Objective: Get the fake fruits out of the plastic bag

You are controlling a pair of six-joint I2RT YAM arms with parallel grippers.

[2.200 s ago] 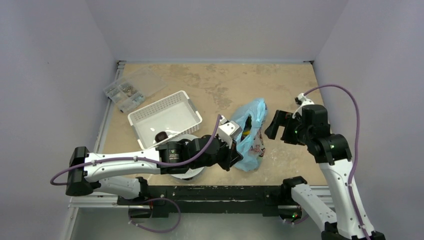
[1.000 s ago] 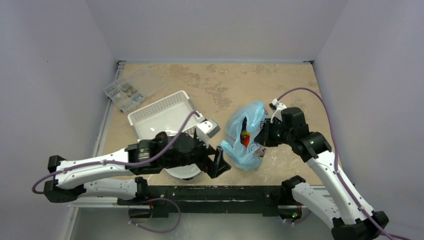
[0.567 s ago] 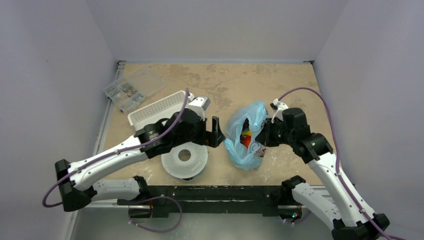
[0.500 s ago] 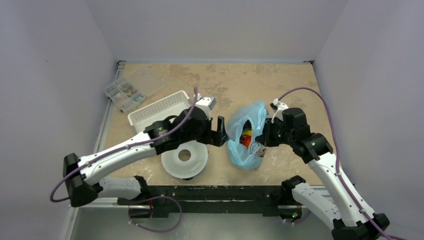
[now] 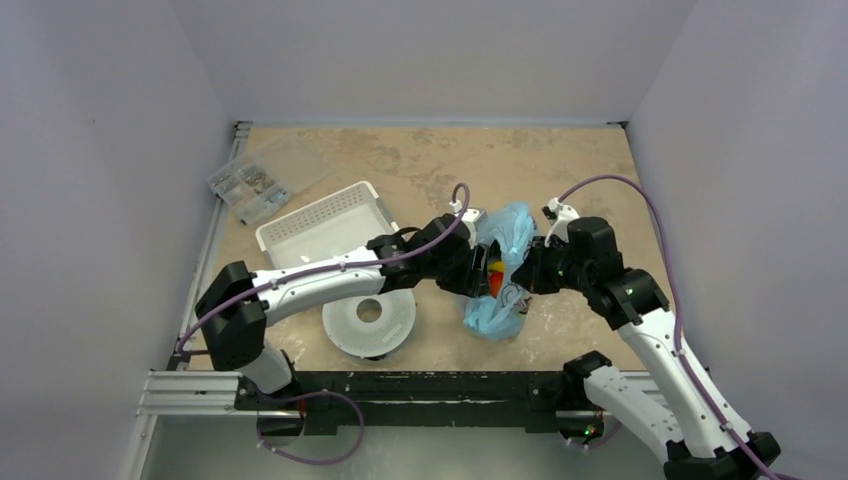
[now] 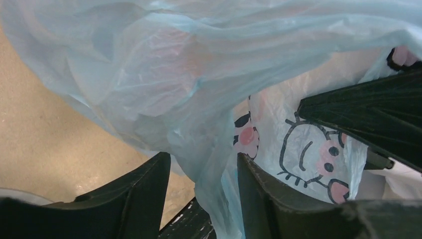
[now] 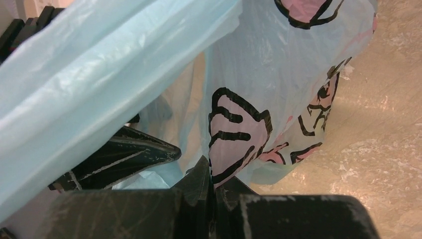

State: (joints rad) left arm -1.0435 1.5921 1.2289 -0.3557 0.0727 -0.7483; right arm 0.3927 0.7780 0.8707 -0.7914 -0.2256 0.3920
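Note:
The light-blue plastic bag [image 5: 505, 300] lies at mid-table with its mouth facing up. Red-orange and yellow fake fruits [image 5: 491, 276] show inside the mouth. My left gripper [image 5: 468, 270] is at the bag's left edge. In the left wrist view its jaws [image 6: 201, 167] stand apart, with a fold of the bag's film [image 6: 219, 194] hanging between them. My right gripper [image 5: 536, 272] is shut on the bag's right edge, and the printed film [image 7: 234, 134] is pinched between its fingertips [image 7: 213, 174]. The left gripper's black finger [image 7: 124, 159] shows through the bag.
A white slotted basket [image 5: 330, 228] sits left of the bag, partly under my left arm. A round white perforated disc [image 5: 368, 322] lies near the front edge. A clear compartment box of small parts [image 5: 262, 178] is at the back left. Walls enclose three sides.
My left arm swung from beside the disc over to the bag's left edge, and its jaws narrowed around the film. My right gripper took hold of the bag.

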